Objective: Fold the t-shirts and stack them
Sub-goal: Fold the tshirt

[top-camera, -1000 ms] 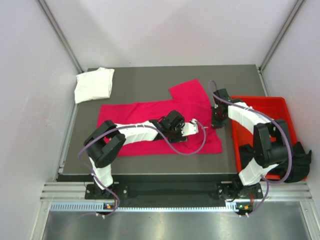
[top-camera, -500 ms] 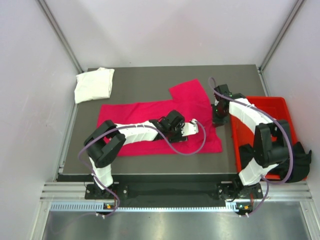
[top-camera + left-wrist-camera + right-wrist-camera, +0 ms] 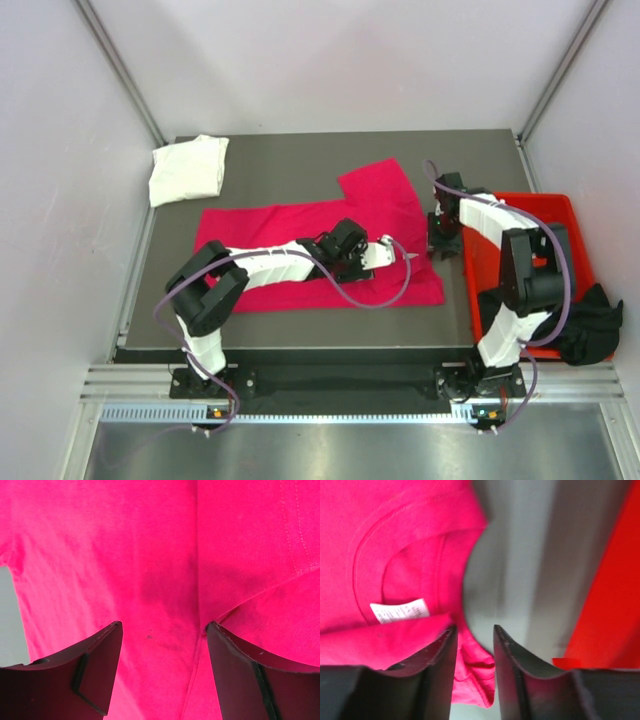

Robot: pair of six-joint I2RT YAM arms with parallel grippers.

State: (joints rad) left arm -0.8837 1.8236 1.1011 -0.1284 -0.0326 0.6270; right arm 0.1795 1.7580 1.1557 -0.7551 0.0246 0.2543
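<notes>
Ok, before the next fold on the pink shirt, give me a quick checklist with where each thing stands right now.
1. Left jaws open above the pink shirt, nothing between them: ok.
2. Right jaws apart at the shirt's collar edge: ok.
3. Cloth free of the right jaws: cannot tell; a pink fold sits low in the gap.
4. Pink shirt flat on the table: not ok; one sleeve sticks out on the far side and the cloth by the collar is bunched.
5. White shirt folded at the far left corner, away from both arms: ok.
6. Black shirt folded: not ok; it hangs crumpled over the red bin at its near right corner.
</notes>
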